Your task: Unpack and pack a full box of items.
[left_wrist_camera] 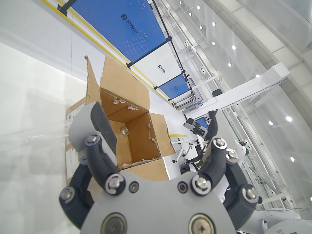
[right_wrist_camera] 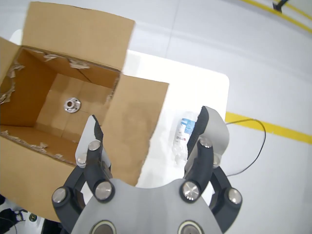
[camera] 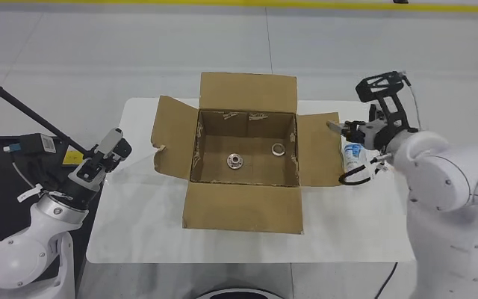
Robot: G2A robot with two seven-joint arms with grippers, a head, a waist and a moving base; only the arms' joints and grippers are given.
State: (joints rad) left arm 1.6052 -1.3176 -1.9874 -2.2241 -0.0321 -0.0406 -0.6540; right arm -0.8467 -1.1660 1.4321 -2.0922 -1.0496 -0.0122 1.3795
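Hovering near the right flap of the open cardboard box [camera: 243, 209], my right fingers [right_wrist_camera: 196, 129] are spread wide and hold nothing. A clear plastic bottle [right_wrist_camera: 182, 132] lies on its side on the white tabletop [camera: 149, 224], just beside that flap. My left fingers [left_wrist_camera: 103, 125] are equally wide apart and empty, at the tabletop's left edge. On the box floor rest a flanged metal hub [camera: 235, 160] and a metal ring [camera: 278, 149], apart from each other. I judge unpacking is under way, with these two parts left. The next move calls for reaching straight down between the walls and pinching a small, low part.
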